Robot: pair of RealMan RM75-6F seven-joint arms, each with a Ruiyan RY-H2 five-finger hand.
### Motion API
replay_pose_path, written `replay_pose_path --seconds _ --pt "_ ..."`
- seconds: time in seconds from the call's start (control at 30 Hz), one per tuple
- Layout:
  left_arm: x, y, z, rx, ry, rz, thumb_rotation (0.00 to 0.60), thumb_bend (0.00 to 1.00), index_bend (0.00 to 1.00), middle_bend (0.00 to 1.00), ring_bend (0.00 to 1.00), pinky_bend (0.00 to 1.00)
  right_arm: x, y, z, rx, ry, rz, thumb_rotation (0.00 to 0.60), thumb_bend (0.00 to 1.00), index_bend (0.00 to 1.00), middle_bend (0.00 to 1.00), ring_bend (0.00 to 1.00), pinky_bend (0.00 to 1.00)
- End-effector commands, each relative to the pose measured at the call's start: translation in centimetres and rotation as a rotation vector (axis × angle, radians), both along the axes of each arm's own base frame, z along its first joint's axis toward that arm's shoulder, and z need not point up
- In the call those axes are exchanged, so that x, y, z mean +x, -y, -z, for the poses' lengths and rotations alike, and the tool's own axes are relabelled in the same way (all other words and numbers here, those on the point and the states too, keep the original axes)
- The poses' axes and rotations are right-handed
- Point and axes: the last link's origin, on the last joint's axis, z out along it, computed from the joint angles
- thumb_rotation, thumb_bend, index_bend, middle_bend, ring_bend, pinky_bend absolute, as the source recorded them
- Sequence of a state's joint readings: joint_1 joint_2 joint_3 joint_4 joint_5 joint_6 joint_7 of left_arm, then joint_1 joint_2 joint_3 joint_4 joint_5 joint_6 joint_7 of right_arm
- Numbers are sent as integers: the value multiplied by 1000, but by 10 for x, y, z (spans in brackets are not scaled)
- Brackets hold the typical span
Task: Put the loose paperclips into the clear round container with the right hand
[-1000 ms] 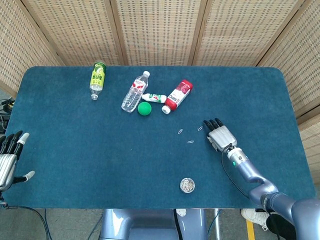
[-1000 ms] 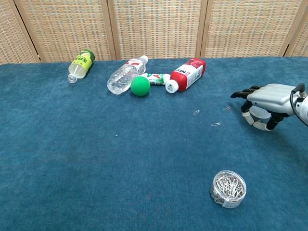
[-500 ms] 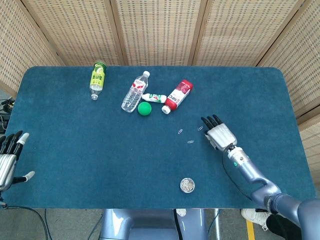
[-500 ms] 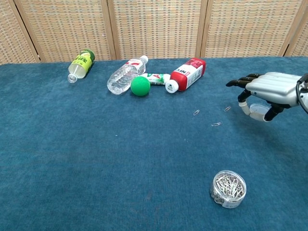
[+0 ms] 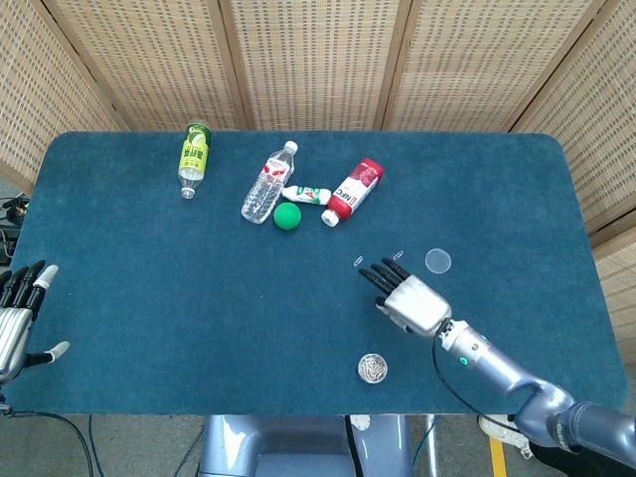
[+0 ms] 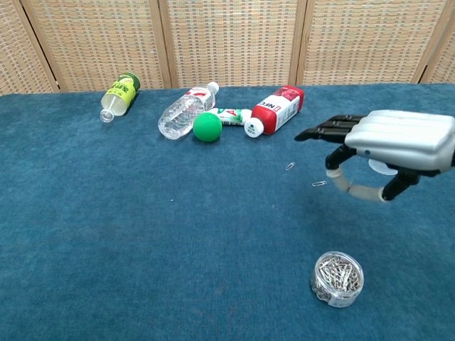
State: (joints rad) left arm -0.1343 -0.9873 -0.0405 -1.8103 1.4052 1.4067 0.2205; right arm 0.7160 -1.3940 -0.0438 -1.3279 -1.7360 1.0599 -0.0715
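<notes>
1. Bare table cloth (image 5: 179, 288) lies open between the right hand (image 5: 409, 301) and the round container (image 5: 372, 369).
2. The bottles (image 5: 262, 184), tube (image 5: 308, 194) and green ball (image 5: 287, 216) crowd the far side, most of them close together.

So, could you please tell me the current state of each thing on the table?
Clear round container: upright, lidless, holding paperclips.
Round clear lid: flat on the cloth.
Loose paperclips: on the cloth, unheld.
Clear water bottle: lying down, capped.
Green-labelled bottle: lying down.
Right hand: thumb and forefinger tips together.
Left hand: open, idle.
</notes>
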Motion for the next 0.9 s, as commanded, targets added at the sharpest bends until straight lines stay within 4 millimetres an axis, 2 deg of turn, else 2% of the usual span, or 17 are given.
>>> replay_pose_path --seconds 0.03,0.2,0.3,0.6,0.9 --pt "0 0 0 -1 -1 -1 600 0 0 0 0 0 11 -21 -1 78 13 -70 600 450 633 0 0 0" --pt "0 0 1 -4 -2 -1 600 0 0 0 0 0 23 -39 4 138 14 -126 600 449 634 0 0 0" --pt "0 0 2 -7 -3 -1 600 0 0 0 0 0 30 -49 14 174 16 -143 600 449 636 0 0 0" --pt "0 -1 1 -9 1 -1 600 0 0 0 0 0 38 -53 36 202 -10 -141 600 449 637 0 0 0" --pt "-1 -2 0 -10 6 -6 600 0 0 0 0 0 31 -56 36 208 -45 -134 600 449 637 0 0 0"
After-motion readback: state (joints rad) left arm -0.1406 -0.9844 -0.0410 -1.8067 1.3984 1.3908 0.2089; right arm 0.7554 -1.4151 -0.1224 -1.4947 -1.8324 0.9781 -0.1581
